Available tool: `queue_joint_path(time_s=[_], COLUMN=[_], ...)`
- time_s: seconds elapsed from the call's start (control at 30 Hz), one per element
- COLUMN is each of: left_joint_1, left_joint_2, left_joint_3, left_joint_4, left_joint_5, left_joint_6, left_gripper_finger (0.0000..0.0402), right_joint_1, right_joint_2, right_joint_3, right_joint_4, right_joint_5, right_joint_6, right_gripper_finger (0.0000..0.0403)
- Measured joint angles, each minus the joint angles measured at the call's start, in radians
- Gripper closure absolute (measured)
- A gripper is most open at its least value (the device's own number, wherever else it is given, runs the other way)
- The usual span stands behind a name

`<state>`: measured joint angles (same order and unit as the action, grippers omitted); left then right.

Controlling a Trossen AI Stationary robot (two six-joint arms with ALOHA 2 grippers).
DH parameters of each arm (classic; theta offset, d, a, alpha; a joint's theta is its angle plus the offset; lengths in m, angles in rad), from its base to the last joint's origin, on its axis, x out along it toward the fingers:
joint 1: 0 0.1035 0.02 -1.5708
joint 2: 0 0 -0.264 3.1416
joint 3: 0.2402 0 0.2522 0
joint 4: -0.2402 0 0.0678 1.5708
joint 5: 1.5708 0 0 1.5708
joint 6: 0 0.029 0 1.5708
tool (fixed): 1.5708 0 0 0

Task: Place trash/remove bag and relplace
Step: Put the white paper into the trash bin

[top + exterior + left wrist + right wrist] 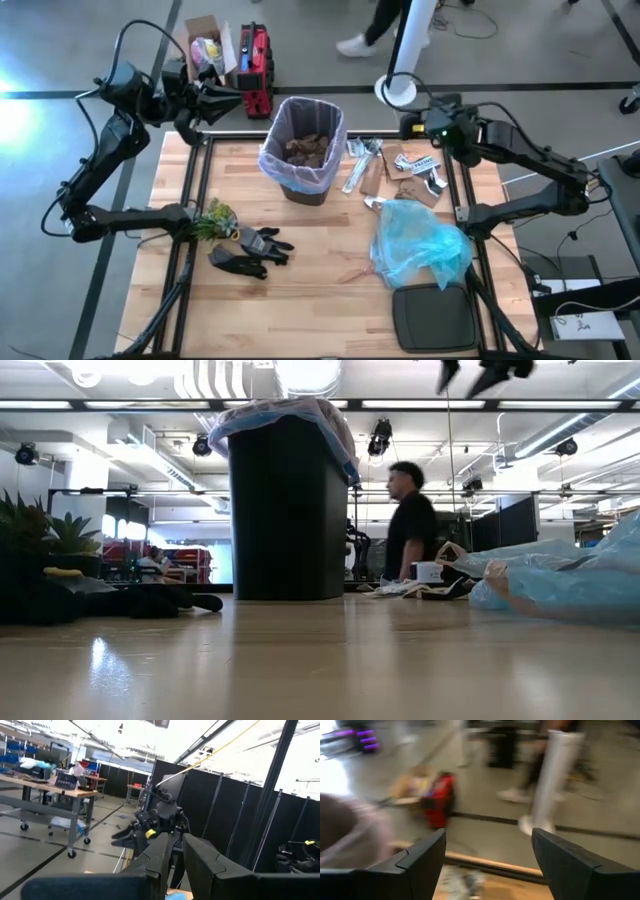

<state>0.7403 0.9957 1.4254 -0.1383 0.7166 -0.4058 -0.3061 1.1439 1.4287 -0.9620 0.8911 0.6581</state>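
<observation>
Evidently the trash-loading step is in hand: the right tool (408,125) hangs spread and empty at the worktop's (300,270) far right edge, above scraps (400,165) lying right of the bin (303,150) — it must drop and pinch one. The left tool (232,98), pressed together, waits far left. The pale lavender bag (275,160) lines the bin, brown paper (307,150) already inside.

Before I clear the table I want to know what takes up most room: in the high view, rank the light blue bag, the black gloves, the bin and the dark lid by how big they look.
1. light blue bag
2. bin and dark lid: too alike to separate
3. black gloves
</observation>
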Motion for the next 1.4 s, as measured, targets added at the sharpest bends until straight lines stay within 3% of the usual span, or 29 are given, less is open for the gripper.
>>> queue_joint_path(time_s=[0.13, 0.33, 0.6, 0.87, 1.1, 1.4], left_joint_1=[0.000, 0.000, 0.000, 0.000, 0.000, 0.000], left_joint_2=[0.016, 0.020, 0.017, 0.017, -0.010, -0.070], left_joint_3=[0.000, -0.001, -0.001, -0.001, -0.001, -0.001], left_joint_4=[-0.003, -0.002, -0.001, -0.003, -0.067, -0.132], left_joint_5=[0.000, 0.000, 0.000, 0.000, 0.001, 0.001], left_joint_6=[-0.004, -0.004, -0.004, -0.004, -0.004, -0.004], left_gripper_finger=[0.0359, 0.0359, 0.0359, 0.0359, 0.0359, 0.0359], right_joint_1=[0.000, -0.002, -0.072, -0.145, -0.278, -0.481], right_joint_2=[0.001, 0.030, 0.090, 0.162, 0.292, 0.482], right_joint_3=[-0.037, -0.167, -0.396, -0.533, -0.523, -0.501], right_joint_4=[-0.181, -0.266, -0.194, 0.002, 0.128, 0.298], right_joint_5=[0.110, 0.128, -0.139, -0.468, -0.540, -0.785], right_joint_6=[0.197, 0.387, 0.592, 0.415, 0.275, 0.209], right_gripper_finger=[0.0133, 0.0142, 0.0151, 0.0131, 0.0108, 0.0104])
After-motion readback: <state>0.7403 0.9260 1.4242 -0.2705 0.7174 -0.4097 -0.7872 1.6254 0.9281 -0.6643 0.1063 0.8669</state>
